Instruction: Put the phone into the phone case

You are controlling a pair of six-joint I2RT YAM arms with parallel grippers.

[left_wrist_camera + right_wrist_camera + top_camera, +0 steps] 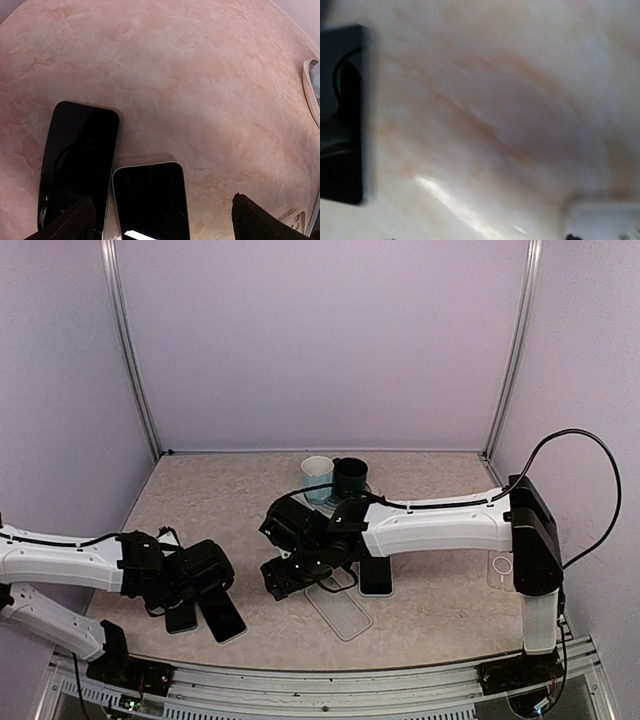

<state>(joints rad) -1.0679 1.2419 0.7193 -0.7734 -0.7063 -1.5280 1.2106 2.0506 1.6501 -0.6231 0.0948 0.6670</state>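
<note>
The table (250,500) fills the lower middle of my view, and both arms are down low over its near half. My right arm (440,525) reaches in across the middle; my left arm (60,565) comes in from the side.

The left claw (161,205) is spread nearly as wide as it goes and holds nothing. Directly under it lies a phone with a pale rim (150,200), face up between the two fingers (70,222). I judge that wide stance is meant to straddle this phone for a pickup. A darker phone (80,160) lies touching it, just outside the left finger, which could crowd the grasp.

The right claw (285,578) sits well apart from the left one. Its wrist picture is smeared, but the claw is mostly open and holds nothing.

The clear case (340,610) lies flat just nearside of the right claw, open side up as far as I can judge, ready to receive a phone. A third phone (376,577) lies beside the case. Two cups (335,478) stand beyond the right claw, out of the way.
</note>
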